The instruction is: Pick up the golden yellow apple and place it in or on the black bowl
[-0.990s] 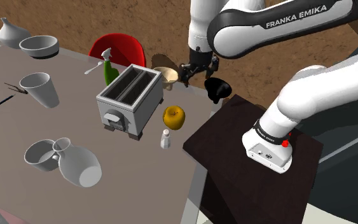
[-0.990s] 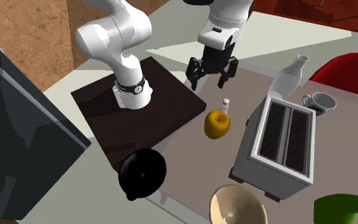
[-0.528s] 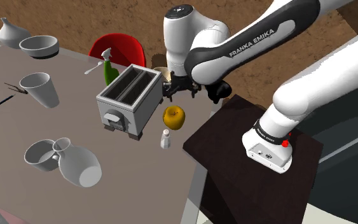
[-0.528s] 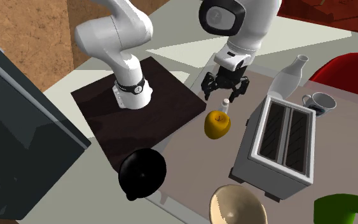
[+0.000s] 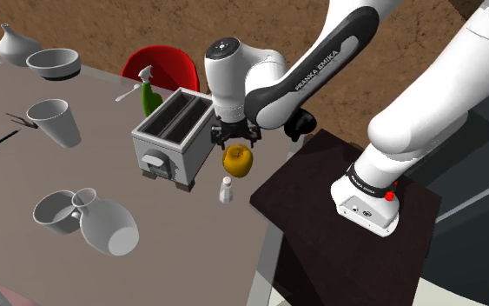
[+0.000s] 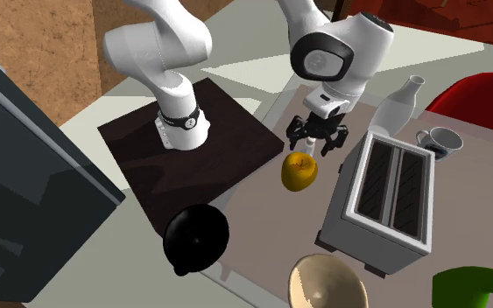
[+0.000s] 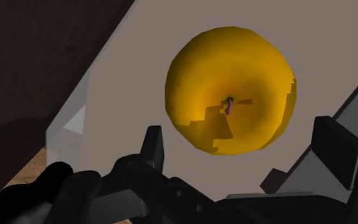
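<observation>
Tabletop (image 5: pixel 103 169) apple (image 5: pixel 239 162), top perhaps behind gripper (image 5: pixel 234 142)

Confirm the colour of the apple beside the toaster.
The apple is golden yellow all over, with a tiny dark stem; the wrist view shows it best.

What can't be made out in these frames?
Black bowl: shoulder view, partly hidden behind the arm.
Tan bowl: second exterior view, cut off by the bottom edge.
Green bottle: same view, cut off at the bottom right corner.
Apple: whether the open end effector touches it; in the shoulder view it overlaps the apple's top.
</observation>
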`<state>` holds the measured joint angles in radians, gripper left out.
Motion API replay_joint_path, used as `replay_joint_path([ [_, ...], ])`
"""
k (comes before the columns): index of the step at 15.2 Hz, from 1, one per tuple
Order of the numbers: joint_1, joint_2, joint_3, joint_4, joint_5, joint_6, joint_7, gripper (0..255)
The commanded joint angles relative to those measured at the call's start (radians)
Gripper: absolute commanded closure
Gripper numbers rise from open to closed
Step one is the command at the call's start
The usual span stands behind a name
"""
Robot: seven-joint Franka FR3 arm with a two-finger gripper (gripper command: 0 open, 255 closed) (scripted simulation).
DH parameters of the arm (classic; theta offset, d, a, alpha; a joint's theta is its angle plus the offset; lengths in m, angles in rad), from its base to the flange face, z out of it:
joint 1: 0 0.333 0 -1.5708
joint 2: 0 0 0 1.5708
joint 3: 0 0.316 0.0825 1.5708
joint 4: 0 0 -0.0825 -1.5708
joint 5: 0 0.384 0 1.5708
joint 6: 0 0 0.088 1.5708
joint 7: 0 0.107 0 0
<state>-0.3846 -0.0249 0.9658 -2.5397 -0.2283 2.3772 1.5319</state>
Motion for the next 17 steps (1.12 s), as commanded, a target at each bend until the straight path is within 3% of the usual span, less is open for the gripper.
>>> replay_joint_path([
  [1, -0.009, 0.046, -0.002, -0.004, -0.064, 0.024, 0.048, 0],
  [3, -0.011, 0.098, -0.014, -0.009, -0.142, 0.048, 0.103, 0],
  [11, -0.007, 0.097, -0.019, -0.009, -0.140, 0.048, 0.102, 0],
  [12, -0.007, 0.097, -0.019, -0.009, -0.140, 0.048, 0.102, 255],
  [17, -0.007, 0.097, -0.019, -0.009, -0.140, 0.048, 0.102, 255],
])
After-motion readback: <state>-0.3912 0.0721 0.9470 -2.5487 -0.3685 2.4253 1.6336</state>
